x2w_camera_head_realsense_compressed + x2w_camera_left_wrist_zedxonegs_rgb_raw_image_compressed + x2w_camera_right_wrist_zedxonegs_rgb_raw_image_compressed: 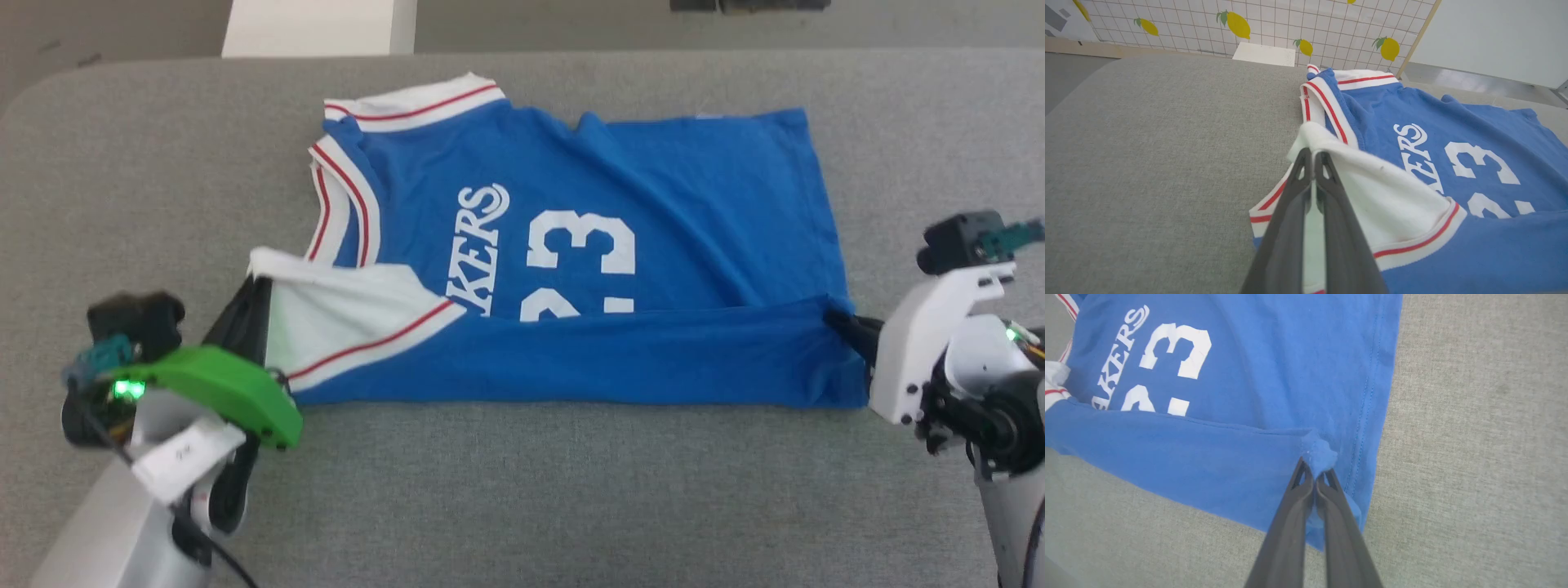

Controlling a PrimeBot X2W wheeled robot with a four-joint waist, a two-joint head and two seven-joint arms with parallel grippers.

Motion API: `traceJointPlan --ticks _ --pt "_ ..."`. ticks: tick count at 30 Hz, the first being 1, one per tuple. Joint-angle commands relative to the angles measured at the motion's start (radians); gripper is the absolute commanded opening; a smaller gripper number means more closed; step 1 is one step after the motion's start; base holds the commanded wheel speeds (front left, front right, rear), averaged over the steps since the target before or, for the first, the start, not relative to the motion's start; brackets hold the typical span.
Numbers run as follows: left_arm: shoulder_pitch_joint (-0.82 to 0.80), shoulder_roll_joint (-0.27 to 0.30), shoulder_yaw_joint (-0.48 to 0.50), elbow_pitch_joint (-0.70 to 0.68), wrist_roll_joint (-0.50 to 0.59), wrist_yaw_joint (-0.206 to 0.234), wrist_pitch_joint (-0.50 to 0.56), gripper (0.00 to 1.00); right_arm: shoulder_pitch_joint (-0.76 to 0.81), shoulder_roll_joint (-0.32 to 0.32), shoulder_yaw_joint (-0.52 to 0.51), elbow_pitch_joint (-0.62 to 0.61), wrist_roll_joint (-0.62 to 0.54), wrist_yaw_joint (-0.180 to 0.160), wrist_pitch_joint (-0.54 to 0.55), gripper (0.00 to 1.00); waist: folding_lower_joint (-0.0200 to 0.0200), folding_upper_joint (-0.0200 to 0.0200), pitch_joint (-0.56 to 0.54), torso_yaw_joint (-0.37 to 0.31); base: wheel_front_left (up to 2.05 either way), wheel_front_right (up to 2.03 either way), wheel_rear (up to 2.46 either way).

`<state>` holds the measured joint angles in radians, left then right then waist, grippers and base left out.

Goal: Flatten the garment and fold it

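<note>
The garment (pixel 588 245), a royal-blue jersey with white red-striped trim, white lettering and the number 23, lies sideways on the grey table, collar to the left. Its near long edge is folded over the front, covering the lower part of the lettering. My left gripper (pixel 255 282) is shut on the white cloth by the armhole trim (pixel 1372 179) at the folded flap's left end, holding it slightly raised. At the flap's right end my right gripper (pixel 834 317) is shut on a bunched blue corner (pixel 1319 453) near the hem (pixel 1372 396).
The grey fabric table (pixel 522 490) runs all around the jersey, with a rounded far-left corner. A white block (pixel 318 26) stands beyond the far edge. A tiled wall with lemon prints (pixel 1237 24) rises behind it in the left wrist view.
</note>
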<state>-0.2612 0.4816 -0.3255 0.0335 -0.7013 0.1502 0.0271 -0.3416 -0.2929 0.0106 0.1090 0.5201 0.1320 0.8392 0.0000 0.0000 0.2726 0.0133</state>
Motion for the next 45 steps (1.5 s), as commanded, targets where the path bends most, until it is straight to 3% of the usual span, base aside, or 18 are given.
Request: traceJointPlan --ticks 1,11,20,21,27,31,45 --pt "-0.043 0.005 -0.005 0.02 0.019 -0.01 0.003 0.0 -0.03 0.007 0.007 0.011 -0.016 -0.001 0.007 0.0 0.0 0.0 0.037 0.003 0.0 0.0 0.0" --pt "-0.2 -0.034 -0.058 0.203 0.029 -0.072 0.026 0.0 -0.121 0.03 0.014 0.103 -0.093 -0.001 0.077 0.0 0.0 0.0 0.11 0.008 0.0 0.0 0.0" --pt "-0.252 -0.07 -0.085 0.352 0.007 -0.092 0.07 0.0 -0.123 0.051 0.008 0.133 -0.116 -0.001 0.13 0.0 0.0 0.0 0.113 0.007 0.0 0.0 0.0" --pt "-0.259 -0.076 -0.085 0.372 0.001 -0.093 0.075 0.98 -0.12 0.053 0.007 0.133 -0.116 -0.001 0.128 1.0 0.0 0.0 0.106 0.008 0.0 0.0 0.0" --pt "-0.269 -0.08 -0.068 0.391 -0.014 -0.086 0.06 1.0 -0.117 0.064 -0.022 0.121 -0.097 -0.001 0.078 1.0 0.0 0.0 0.071 0.008 0.0 0.0 0.0" --pt "-0.262 -0.077 -0.039 0.374 -0.027 -0.081 0.014 1.0 -0.113 0.083 -0.058 0.098 -0.069 -0.001 -0.012 1.0 0.0 0.0 0.028 0.007 0.0 0.0 0.0" --pt "-0.034 -0.058 0.057 0.227 -0.004 -0.058 -0.266 1.0 0.043 0.089 -0.103 0.014 -0.053 -0.001 -0.511 1.0 0.0 0.0 -0.138 -0.012 0.0 0.0 0.0"
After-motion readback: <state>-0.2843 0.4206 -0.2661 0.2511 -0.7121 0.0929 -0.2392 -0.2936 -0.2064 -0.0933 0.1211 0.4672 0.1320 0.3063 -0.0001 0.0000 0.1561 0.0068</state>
